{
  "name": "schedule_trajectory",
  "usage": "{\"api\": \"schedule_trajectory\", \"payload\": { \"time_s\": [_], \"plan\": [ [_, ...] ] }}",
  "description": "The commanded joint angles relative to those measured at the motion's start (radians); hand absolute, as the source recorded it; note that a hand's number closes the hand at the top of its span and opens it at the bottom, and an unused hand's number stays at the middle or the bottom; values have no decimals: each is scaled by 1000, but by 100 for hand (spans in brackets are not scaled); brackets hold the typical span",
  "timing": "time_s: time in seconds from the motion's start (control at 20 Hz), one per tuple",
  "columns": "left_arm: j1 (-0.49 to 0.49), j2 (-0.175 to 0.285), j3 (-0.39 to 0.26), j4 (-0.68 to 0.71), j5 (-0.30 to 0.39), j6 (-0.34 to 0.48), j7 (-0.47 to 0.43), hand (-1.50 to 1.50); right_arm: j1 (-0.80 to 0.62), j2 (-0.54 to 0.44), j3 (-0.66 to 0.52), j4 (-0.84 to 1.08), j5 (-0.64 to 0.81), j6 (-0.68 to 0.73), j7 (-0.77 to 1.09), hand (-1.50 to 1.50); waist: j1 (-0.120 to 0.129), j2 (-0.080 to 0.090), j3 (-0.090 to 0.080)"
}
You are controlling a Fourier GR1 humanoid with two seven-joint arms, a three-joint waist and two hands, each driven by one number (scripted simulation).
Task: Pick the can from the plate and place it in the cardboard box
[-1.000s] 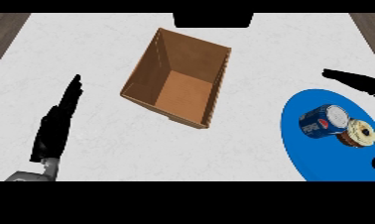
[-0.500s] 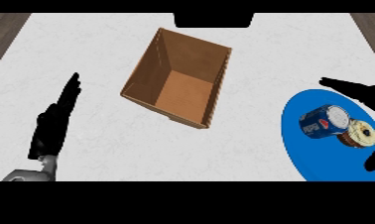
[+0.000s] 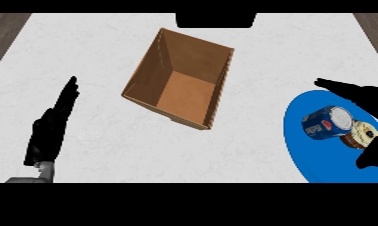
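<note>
Now in hand: you are at the reach for the can [image 3: 322,125]; your right hand [image 3: 353,91] hangs over the far side of the plate [image 3: 306,162], with nothing grasped yet.
Right fingers: spread and straight, just beyond the can; what looks like the thumb [image 3: 368,159] lies on its near side.
Can: upright on the blue plate, between fingers and thumb, just beside a small brown round thing [image 3: 362,135].
Advice: lower the fingers round the can's body, not its silver end. Keep them off the brown neighbour, and close only once the can sits between them.
Box: the cardboard box [image 3: 181,87] stands open, well left of the fingers; lift above its wall before crossing.
Left hand: your left hand [image 3: 48,130] rests left of the box, fingers straight, holding nothing.
Surface: white marbled counter [image 3: 96,60]; dark wooden floor [image 3: 11,25] shows at the far corners.
</note>
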Motion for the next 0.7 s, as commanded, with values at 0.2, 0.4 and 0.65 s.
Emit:
{"api": "schedule_trajectory", "payload": {
  "time_s": [0.2,0.4,0.65],
  "plan": [
    [11,-78,13,-11,-77,-2,0,0,33,57,-52,14,89,-4,-67,-150,-1,0,0],
    [10,-47,63,-61,-56,-71,53,0,47,114,-36,-10,124,10,-42,-150,-1,0,0],
    [-26,-149,12,33,-146,-15,5,0,54,120,-61,29,168,-13,-101,-150,-3,0,0]
  ]
}}
